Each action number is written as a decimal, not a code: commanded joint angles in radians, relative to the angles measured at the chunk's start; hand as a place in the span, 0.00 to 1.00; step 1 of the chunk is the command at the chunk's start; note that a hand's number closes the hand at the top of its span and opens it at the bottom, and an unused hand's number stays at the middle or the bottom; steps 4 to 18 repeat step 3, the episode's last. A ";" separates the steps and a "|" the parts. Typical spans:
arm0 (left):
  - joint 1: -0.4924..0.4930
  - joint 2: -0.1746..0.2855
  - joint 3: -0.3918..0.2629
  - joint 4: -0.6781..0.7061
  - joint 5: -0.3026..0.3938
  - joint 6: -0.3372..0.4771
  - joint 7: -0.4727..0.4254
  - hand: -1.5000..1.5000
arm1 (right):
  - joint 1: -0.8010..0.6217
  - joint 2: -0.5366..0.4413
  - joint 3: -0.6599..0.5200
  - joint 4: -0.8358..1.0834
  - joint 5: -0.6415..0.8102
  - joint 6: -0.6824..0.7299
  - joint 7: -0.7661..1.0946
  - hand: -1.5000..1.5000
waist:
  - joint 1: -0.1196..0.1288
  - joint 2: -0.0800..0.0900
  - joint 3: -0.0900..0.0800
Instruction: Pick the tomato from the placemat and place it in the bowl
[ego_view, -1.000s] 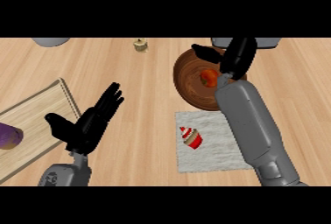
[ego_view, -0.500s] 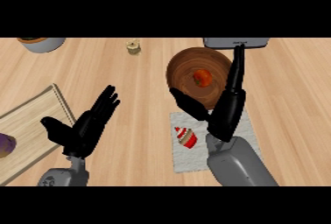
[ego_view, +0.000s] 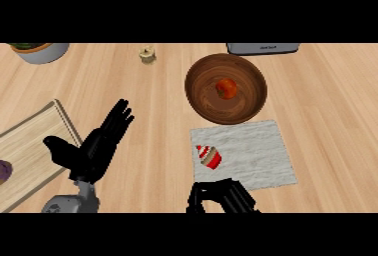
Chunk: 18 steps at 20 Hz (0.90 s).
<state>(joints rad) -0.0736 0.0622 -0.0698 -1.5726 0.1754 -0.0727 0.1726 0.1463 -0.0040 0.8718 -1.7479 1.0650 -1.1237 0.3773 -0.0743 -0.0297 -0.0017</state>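
The red tomato (ego_view: 227, 88) lies inside the brown wooden bowl (ego_view: 205, 102), just beyond the grey placemat (ego_view: 255, 150). A small red-and-white cupcake (ego_view: 209, 156) sits on the placemat's left part. My right hand (ego_view: 221, 196) shows at the lower edge, just in front of the placemat. Its fingers are relaxed and hold nothing, and it is well apart from the bowl. My left hand (ego_view: 92, 148) rests open at the left, fingers up, beside the wooden board.
A wooden cutting board (ego_view: 33, 142) lies at the left edge with a purple item (ego_view: 3, 172) on it. A potted plant (ego_view: 38, 50), a small yellowish shaker (ego_view: 148, 55) and a grey appliance (ego_view: 263, 48) stand along the back.
My right arm has pulled back from the bowl to the lower edge, empty. The tomato stays in the bowl. The left hand has kept its pose.
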 joint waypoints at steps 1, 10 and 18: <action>0.021 -0.009 -0.002 0.005 0.007 -0.007 -0.020 0.50 | 0.281 0.004 0.226 0.011 0.117 -0.174 -0.012 1.00 | 0.001 0.008 0.000; 0.005 0.006 0.008 -0.012 0.006 -0.003 0.003 0.50 | 0.395 0.004 0.332 0.092 0.144 -0.232 -0.054 1.00 | 0.009 0.008 0.002; 0.005 0.006 0.008 -0.012 0.006 -0.003 0.003 0.50 | 0.395 0.004 0.332 0.092 0.144 -0.232 -0.054 1.00 | 0.009 0.008 0.002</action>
